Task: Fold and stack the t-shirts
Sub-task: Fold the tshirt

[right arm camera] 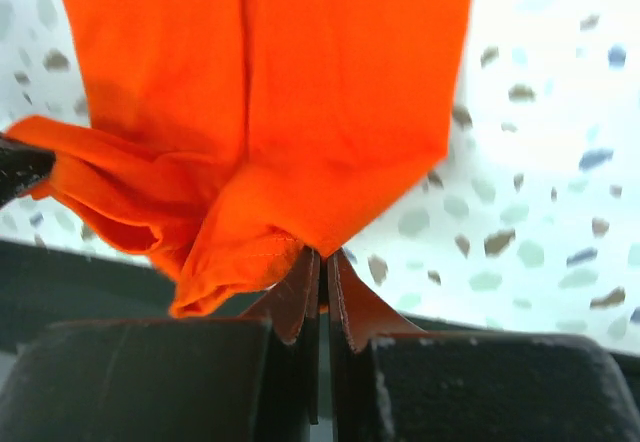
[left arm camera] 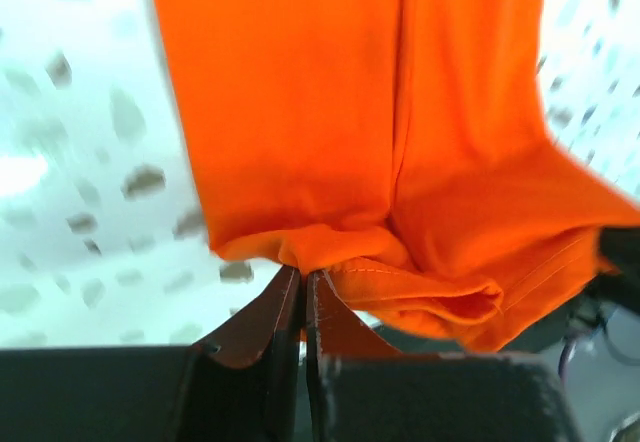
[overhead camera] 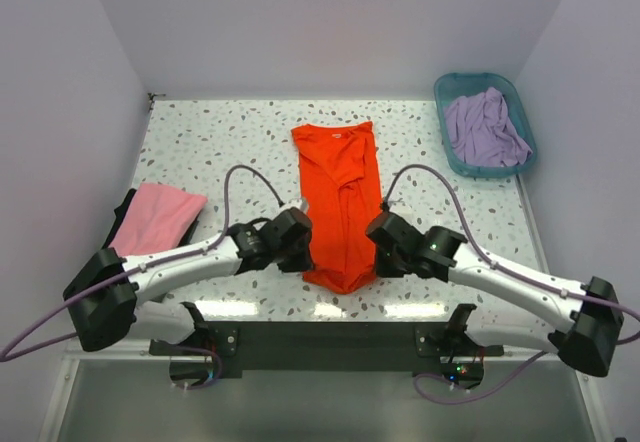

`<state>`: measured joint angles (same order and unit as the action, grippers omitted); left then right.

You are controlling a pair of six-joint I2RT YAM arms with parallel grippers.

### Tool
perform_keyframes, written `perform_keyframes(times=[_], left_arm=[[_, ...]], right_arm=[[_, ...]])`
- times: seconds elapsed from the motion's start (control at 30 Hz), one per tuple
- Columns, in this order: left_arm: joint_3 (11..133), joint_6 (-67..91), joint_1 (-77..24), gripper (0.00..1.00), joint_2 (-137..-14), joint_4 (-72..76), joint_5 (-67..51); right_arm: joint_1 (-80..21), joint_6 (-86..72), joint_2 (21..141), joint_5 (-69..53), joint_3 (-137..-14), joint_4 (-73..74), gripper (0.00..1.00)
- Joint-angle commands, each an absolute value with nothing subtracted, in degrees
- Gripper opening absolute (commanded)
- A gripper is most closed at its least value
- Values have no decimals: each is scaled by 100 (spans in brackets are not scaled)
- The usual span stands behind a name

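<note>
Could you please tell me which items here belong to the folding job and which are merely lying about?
Job: orange t-shirt, pink t-shirt, black t-shirt beneath it, lavender t-shirt.
Lying about: teal basket holding the lavender one.

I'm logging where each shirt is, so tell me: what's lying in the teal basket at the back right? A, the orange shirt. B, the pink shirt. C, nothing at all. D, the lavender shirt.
D: the lavender shirt lies bunched inside the teal basket, while the orange shirt and the pink shirt lie outside it.
</note>
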<state>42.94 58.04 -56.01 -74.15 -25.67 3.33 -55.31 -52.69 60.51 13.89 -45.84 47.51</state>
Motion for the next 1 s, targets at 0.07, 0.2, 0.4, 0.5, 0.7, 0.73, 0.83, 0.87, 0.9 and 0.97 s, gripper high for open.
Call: perform_keyframes(times=[0.07,0.2,0.4,0.5,0.7,0.73,0.83,0.87,0.9,0.97], left_arm=[[5272,4975,-4861,8,-7918,-2391,712],[5615,4861,-4527,6,-8471,-2163,782],[6117,4781,-4140,5,-9174,-1907,879],[6301,4755,-3964,5,-9412,-1828,888],[6705,4623,-3534,5,-9861,-1723,739],[6767,4614,-3446,5,-9931,-1705,721],[6960,4544,-3288,5,-10151,-1618,633],[7039,4535,-3244,5,-10264,-1591,563],[7084,4509,-3208,5,-10327,-1547,502],[7233,4439,-3103,6,-10555,-1485,404]], right_arm=[[-5116,-4325,7109,2110,-5431,3912,1],[-4694,-3982,7856,2066,-5791,3298,0],[-4079,-3595,8814,1969,-6257,2708,0],[-3771,-3428,9184,1794,-6477,2453,0],[-3130,-3235,9886,1372,-7109,2312,0],[-3068,-3226,9966,1336,-7180,2303,0],[-2892,-3208,10274,1213,-7478,2347,0],[-2848,-3191,10344,1169,-7549,2364,0],[-2813,-3208,10414,1143,-7602,2390,0],[-2716,-3217,10573,1055,-7717,2408,0]])
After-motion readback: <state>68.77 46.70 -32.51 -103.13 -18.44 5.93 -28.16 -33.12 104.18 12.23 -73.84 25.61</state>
